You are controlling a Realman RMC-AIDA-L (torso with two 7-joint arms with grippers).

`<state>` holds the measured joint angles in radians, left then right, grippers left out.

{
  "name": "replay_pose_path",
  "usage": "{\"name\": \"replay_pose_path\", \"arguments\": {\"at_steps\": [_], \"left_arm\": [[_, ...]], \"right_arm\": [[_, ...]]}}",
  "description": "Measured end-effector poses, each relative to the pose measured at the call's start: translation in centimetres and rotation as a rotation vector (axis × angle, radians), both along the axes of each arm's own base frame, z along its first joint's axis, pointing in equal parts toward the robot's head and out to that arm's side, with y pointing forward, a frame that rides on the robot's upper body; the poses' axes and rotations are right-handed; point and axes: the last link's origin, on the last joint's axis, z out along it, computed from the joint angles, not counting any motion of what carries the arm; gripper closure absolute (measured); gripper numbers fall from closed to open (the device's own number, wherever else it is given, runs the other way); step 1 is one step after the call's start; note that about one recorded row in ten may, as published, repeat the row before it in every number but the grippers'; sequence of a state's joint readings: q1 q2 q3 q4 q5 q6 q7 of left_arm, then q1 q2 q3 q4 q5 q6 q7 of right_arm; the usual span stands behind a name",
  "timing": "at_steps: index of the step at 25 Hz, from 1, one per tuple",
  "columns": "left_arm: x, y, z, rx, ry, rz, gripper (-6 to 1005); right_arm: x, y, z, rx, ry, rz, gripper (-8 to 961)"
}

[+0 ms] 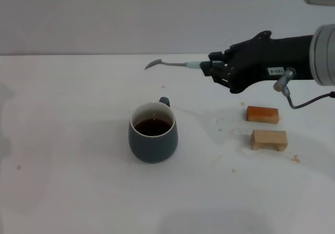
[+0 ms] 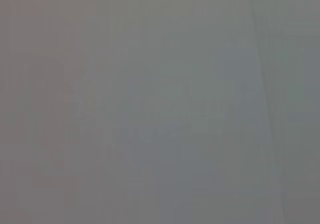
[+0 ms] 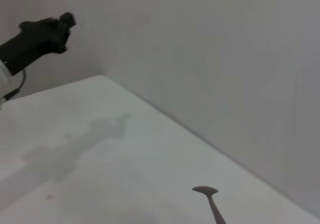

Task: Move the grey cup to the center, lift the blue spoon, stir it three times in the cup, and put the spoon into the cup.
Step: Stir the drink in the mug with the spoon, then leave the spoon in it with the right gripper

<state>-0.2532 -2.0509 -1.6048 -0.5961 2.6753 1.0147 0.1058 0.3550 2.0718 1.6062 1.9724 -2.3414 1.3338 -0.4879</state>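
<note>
The grey cup [image 1: 153,133] is dark blue-grey outside, with a white inner rim and dark brown liquid; the blue spoon [image 1: 172,64] has a grey metal bowl and neck and a pale light-blue handle; the right gripper [image 1: 213,68] is black, its arm pale grey with a small white label; the table [image 1: 68,166] is plain white; one wooden block [image 1: 262,114] is orange-brown, the other wooden block [image 1: 269,140] pale tan; the left gripper [image 3: 42,36] is black.

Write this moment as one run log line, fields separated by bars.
right gripper: holds blue spoon in air, behind grey cup | cup: on table, liquid inside | left gripper: parked
</note>
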Motion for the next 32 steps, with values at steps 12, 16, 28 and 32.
{"name": "replay_pose_path", "arguments": {"at_steps": [12, 16, 28, 32], "left_arm": [[-0.2, -0.2, 0.1, 0.009, -0.002, 0.007, 1001], [-0.3, -0.3, 0.2, 0.010, -0.002, 0.007, 1001], [-0.1, -0.5, 0.4, 0.022, -0.002, -0.001, 1001], [-0.1, -0.6, 0.5, 0.025, -0.003, -0.002, 1001]], "right_arm": [[-0.4, 1.8, -0.9, -0.150, -0.028, -0.108, 794], [-0.7, 1.9, -1.1, -0.180, -0.046, -0.116, 793], [-1.3, 3.5, -1.5, -0.270, -0.088, -0.196, 793], [-1.6, 4.2, -1.6, -0.275, -0.126, -0.206, 793]]}}
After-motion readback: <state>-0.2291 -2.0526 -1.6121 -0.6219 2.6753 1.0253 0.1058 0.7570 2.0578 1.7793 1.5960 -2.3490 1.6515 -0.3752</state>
